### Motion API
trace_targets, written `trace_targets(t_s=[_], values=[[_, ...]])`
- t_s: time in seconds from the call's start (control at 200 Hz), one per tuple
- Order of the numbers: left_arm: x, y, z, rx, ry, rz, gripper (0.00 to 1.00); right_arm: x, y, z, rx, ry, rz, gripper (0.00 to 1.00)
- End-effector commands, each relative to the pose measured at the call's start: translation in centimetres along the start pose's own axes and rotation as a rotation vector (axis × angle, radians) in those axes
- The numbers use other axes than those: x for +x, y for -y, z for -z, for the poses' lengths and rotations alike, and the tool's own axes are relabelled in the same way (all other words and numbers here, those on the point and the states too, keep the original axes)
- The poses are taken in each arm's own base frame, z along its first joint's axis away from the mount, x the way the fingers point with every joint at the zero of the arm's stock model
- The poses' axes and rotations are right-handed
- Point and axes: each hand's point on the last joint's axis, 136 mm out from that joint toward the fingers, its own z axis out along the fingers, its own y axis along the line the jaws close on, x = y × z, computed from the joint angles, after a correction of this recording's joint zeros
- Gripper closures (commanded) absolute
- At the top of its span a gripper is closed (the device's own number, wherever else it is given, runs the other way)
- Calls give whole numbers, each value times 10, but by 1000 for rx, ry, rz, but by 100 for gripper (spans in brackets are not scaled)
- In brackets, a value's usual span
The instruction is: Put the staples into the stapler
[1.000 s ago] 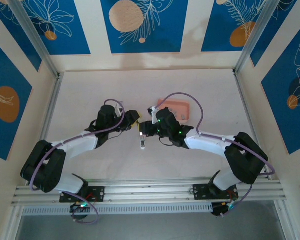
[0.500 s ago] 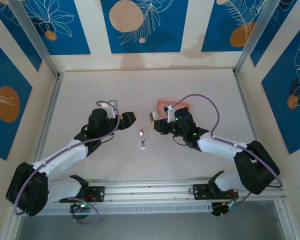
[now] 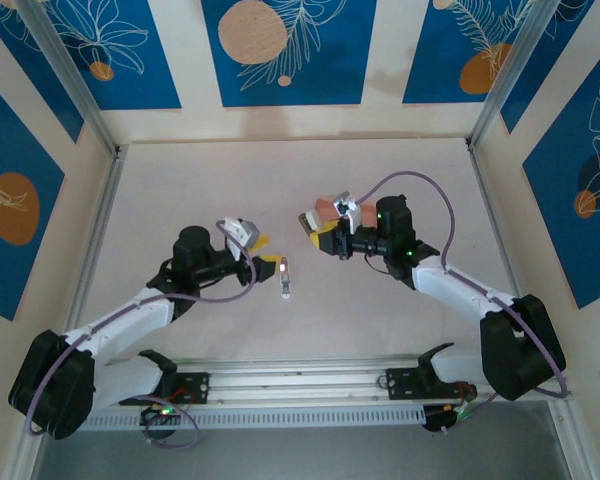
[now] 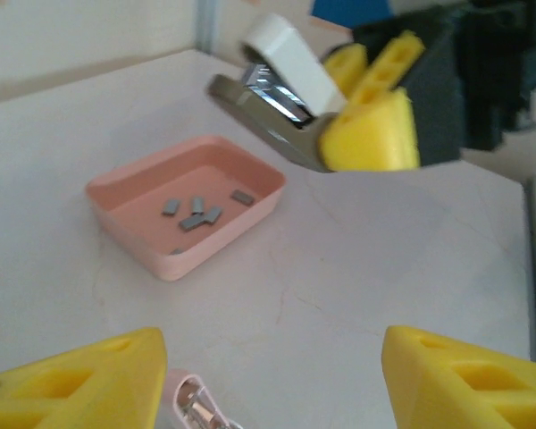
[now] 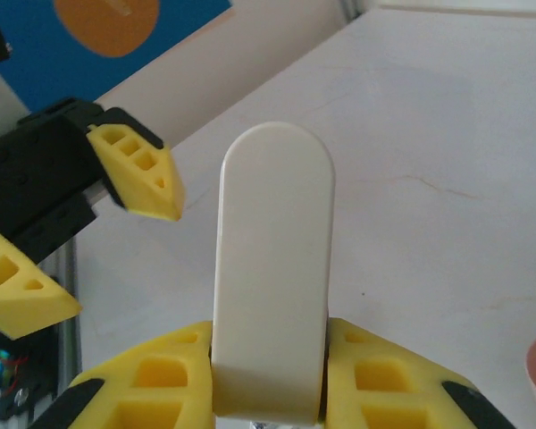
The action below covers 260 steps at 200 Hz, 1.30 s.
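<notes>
Several small grey staples [image 4: 196, 212] lie in the shallow pink tray [image 4: 161, 255]. My right gripper [image 5: 270, 375] is shut on a white stapler [image 5: 273, 268], held above the table with its lid hinged open over a grey base [image 4: 268, 121]. In the top view this stapler [image 3: 310, 221] sits at the right gripper [image 3: 323, 234], just left of the tray [image 3: 325, 207]. A second, pink stapler [image 3: 285, 278] lies on the table. My left gripper [image 3: 257, 256] is open beside it, with nothing between its fingers; the pink stapler [image 4: 199, 407] shows by the left finger [image 4: 80, 384].
The table is walled on three sides, with aluminium rails along its left and right edges [image 3: 98, 220]. The arms' bases stand on the near rail [image 3: 300, 380]. Bare tabletop [image 3: 280, 170] lies beyond both grippers.
My right gripper has drawn back to the right and away from me with the white stapler. My left gripper has opened, parted from it and risen beside the pink stapler.
</notes>
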Motion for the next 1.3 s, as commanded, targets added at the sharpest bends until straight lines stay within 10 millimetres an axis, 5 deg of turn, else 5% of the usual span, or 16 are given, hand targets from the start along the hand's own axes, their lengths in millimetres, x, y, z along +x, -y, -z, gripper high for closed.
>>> trace_targets(t_s=[0.0,0.445,1.045,1.295], values=[[-16,31,3,170,55,-234,40,-11,-37,10,-192,4,207,88],[-22,47,1,288,81,-309,40,7,-81,19,-433,-45,507,91],[-31,66,-6,444,111,-282,46,30,-85,2,-454,-135,541,94],[-30,68,-8,462,107,-275,63,31,-85,1,-447,-140,533,96]])
